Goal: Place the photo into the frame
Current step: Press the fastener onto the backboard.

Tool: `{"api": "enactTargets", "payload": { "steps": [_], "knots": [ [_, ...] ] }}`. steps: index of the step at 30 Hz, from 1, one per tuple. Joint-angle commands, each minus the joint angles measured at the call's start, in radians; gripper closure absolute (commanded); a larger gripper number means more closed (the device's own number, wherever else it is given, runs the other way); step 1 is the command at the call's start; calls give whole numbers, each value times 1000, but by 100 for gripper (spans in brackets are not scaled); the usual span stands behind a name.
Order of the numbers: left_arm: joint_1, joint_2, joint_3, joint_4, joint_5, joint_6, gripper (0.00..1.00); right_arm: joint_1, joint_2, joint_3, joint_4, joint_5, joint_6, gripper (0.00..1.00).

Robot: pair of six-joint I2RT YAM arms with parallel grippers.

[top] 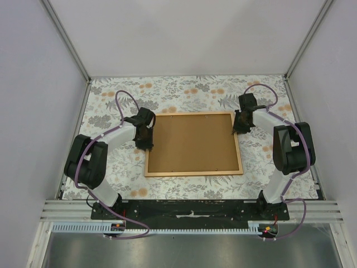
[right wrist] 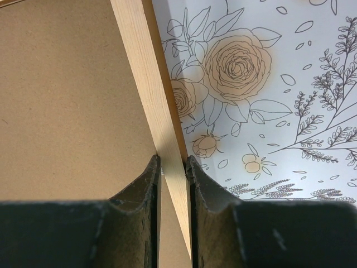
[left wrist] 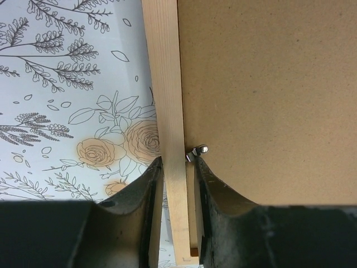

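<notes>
L claw (left wrist: 177, 163) is set astride the frame (left wrist: 167, 84), tightness can't be told; R claw (right wrist: 173, 167) is clamped on its opp. rail; lift is best kept level.

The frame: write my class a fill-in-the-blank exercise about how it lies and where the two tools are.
The board inside the frame is plain ___.
The left tool straddles the frame's ___ rail.
The right tool straddles its ___ rail.
Missing words: brown; left; right.
</notes>
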Motion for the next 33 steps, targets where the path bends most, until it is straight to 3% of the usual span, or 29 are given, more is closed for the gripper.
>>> {"api": "enactTargets", "payload": {
  "steps": [1, 9, 16, 28, 33],
  "knots": [
    [1, 52, -20, 34, -66, -51, 81, -18, -5, 27, 26, 4, 10, 100],
    [1, 46, -52, 94, -105, -143, 98, -18, -6, 16, 35, -5, 4, 100],
    [1, 38, -49, 104, -185, -200, 98, -21, -11, 13, 35, 1, -2, 100],
    [1, 55, -47, 123, -218, -260, 95, -23, -16, 12, 40, 0, -10, 100],
    [3, 49, -43, 118, -218, -248, 81, -23, -17, 15, 41, 1, -13, 100]
  ]
}}
